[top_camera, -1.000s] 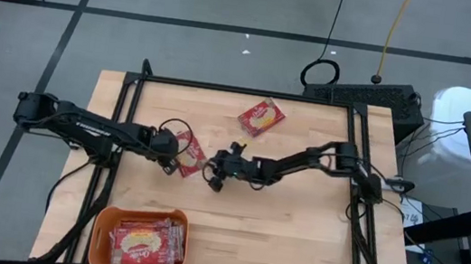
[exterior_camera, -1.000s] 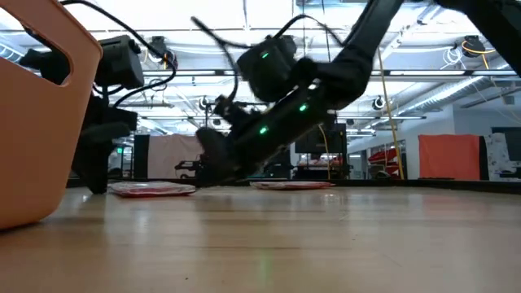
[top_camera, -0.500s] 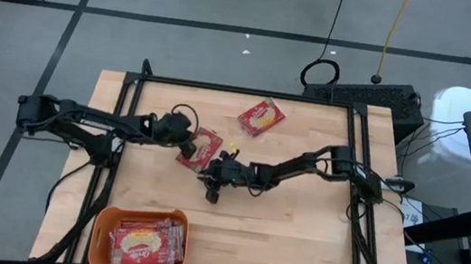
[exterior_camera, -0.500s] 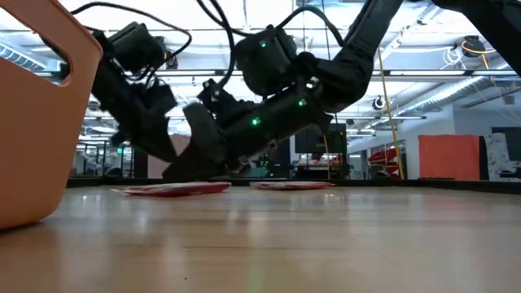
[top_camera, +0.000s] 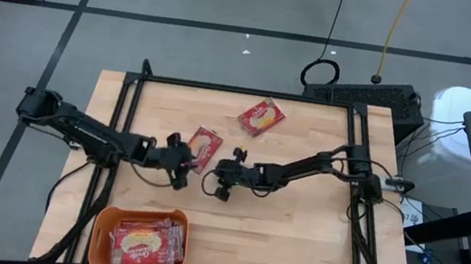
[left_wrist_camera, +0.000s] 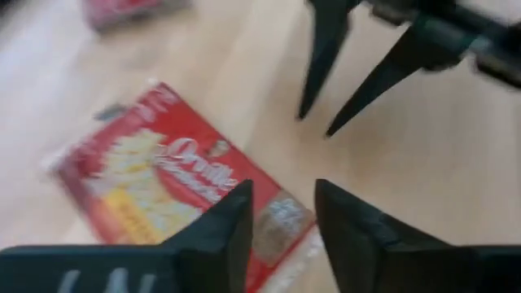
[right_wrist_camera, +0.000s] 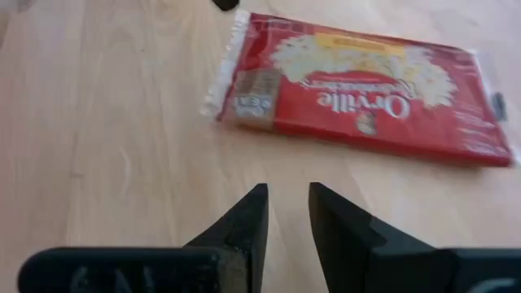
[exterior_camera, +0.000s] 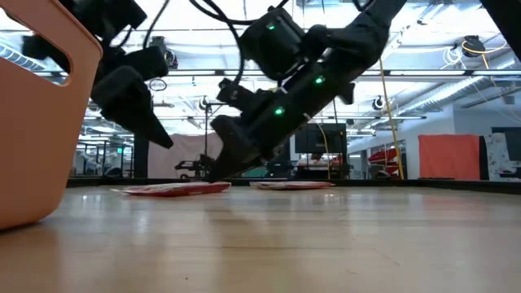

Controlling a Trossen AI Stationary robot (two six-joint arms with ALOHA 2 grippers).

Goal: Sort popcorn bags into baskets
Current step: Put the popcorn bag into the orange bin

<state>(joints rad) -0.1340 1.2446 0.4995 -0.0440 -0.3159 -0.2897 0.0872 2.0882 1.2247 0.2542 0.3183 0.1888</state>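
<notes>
One red popcorn bag [top_camera: 204,146] lies flat on the wooden table, also seen in the left wrist view [left_wrist_camera: 163,187] and the right wrist view [right_wrist_camera: 358,89]. My left gripper [top_camera: 186,164] hovers open just above the bag's near corner, touching nothing. My right gripper [top_camera: 215,182] hangs a little to the bag's right and nearer, open by a narrow gap with nothing in it [right_wrist_camera: 285,212]. A second popcorn bag [top_camera: 261,117] lies flat farther back. The orange basket [top_camera: 105,224] at the near left holds several bags.
The low view shows the basket's wall [exterior_camera: 32,122] close on the left, both bags lying flat [exterior_camera: 171,189] [exterior_camera: 293,185], and both grippers above them. Black frame rails [top_camera: 129,109] run along the table's sides. Bare wood lies between the grippers and the near edge.
My left gripper swung toward the far edge, then back toward the near edge, rolling and rising as it went; it now stands off the bag. The bag has shifted a little toward the table's right and lies flat. My right gripper has risen slightly.
</notes>
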